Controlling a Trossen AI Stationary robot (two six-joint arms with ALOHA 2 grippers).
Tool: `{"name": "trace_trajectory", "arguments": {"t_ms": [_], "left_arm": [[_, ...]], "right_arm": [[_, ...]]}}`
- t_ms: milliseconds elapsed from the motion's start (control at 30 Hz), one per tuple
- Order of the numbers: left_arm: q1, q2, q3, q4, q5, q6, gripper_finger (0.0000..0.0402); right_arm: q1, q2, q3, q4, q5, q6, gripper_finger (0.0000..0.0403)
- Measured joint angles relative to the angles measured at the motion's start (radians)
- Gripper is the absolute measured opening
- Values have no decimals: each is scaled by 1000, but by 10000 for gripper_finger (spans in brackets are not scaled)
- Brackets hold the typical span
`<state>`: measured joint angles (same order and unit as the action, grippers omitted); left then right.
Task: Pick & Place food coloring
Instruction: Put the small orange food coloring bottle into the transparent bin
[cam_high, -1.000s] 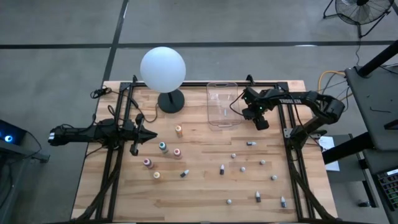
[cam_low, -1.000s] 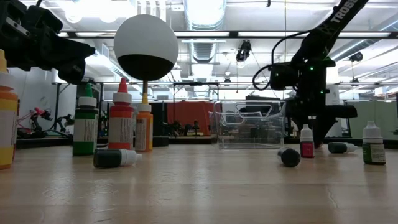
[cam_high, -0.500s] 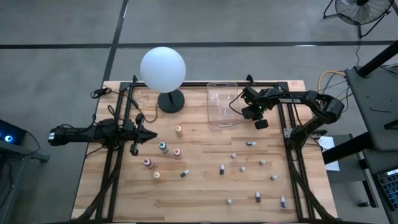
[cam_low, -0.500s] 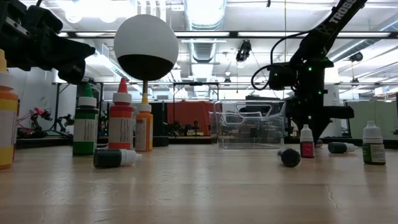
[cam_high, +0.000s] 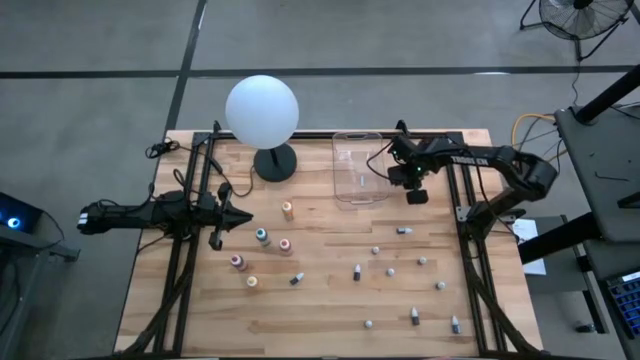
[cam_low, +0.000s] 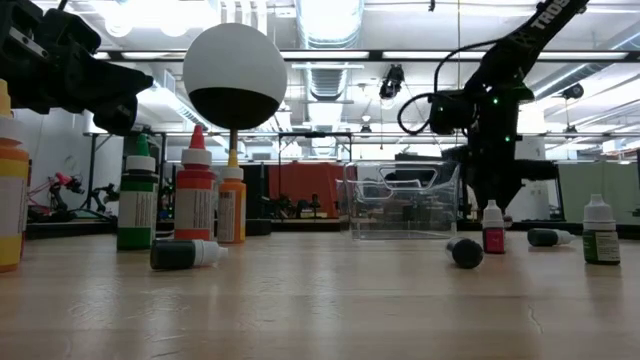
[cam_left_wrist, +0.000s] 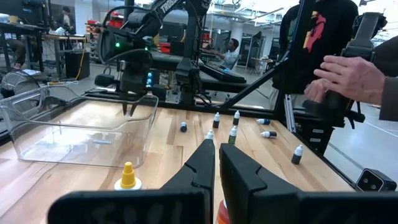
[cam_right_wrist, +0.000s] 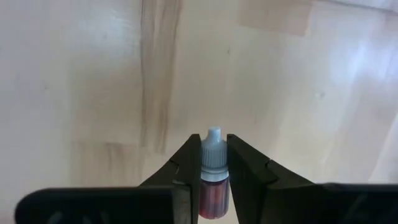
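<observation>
My right gripper (cam_high: 412, 192) hangs just right of the clear plastic bin (cam_high: 357, 167), shut on a small food coloring bottle (cam_right_wrist: 213, 177) with a white cap and a reddish body. The left wrist view shows that gripper (cam_left_wrist: 127, 111) pointing down by the bin's far wall. Larger bottles stand left of centre: orange (cam_high: 288, 210), teal (cam_high: 262, 237), pink (cam_high: 285, 245). Several small bottles are scattered on the right half, such as one (cam_high: 357, 271). My left gripper (cam_high: 244, 215) waits at the table's left, shut and holding nothing. My right gripper pinches the small bottle by its white cap (cam_right_wrist: 213, 144), one finger (cam_right_wrist: 190, 163) on each side. The bottle lies along the fingers with its cap end between their tips. The fingers point down over the wood, and the bottle is lifted clear.
A white globe lamp (cam_high: 262, 110) stands on a dark base at the far edge, left of the bin. Black frame rails run along both table sides. In the left wrist view a person's hand (cam_left_wrist: 348, 74) rests on equipment beyond the table. Bare wood lies along the near edge.
My right gripper, now shut on the small bottle, has risen and moved a little toward the far edge, staying close beside the bin's right wall. My left arm has kept still.
</observation>
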<state>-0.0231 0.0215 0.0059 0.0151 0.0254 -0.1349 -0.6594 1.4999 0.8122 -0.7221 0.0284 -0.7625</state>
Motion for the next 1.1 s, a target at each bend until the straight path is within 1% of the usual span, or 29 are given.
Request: {"name": "trace_trajectory", "arguments": {"t_ms": [167,400,533,667,867,1100], "left_arm": [[0,0,0,0,0,0,0],[0,0,0,0,0,0,0],[0,0,0,0,0,0,0],[0,0,0,0,0,0,0],[0,0,0,0,0,0,0],[0,0,0,0,0,0,0]], "right_arm": [[0,-40,70,-125,0,57,50],[8,-144,195,-297,0,148,50],[12,-200,238,-344,-1,198,50],[14,-250,250,-345,-3,253,50],[14,-314,226,-335,-7,358,50],[13,-387,147,-188,-85,453,50]]}}
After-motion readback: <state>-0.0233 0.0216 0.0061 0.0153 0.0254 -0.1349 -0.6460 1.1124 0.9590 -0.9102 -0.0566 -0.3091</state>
